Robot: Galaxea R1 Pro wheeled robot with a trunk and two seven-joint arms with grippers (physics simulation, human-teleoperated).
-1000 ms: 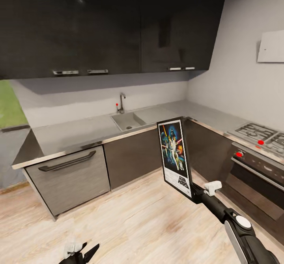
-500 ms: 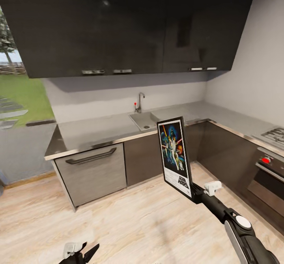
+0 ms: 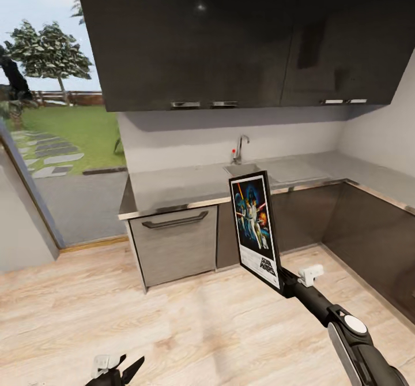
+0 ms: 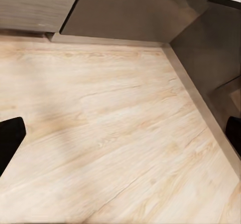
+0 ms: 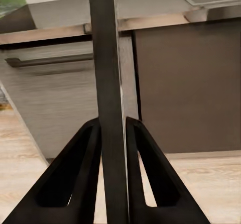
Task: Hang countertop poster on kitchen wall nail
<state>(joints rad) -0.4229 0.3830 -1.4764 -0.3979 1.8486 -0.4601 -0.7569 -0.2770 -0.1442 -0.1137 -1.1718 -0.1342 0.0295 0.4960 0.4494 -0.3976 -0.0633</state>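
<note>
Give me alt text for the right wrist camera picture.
The right gripper's two black fingers clamp the thin black-framed poster edge-on, upright between them. Behind it stands the pale grey kitchen countertop over dark cabinet fronts.

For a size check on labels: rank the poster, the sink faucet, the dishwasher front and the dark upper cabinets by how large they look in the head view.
1. dark upper cabinets
2. dishwasher front
3. poster, though it is nearer the camera, held in the right gripper, so it looks inflated
4. sink faucet
</note>
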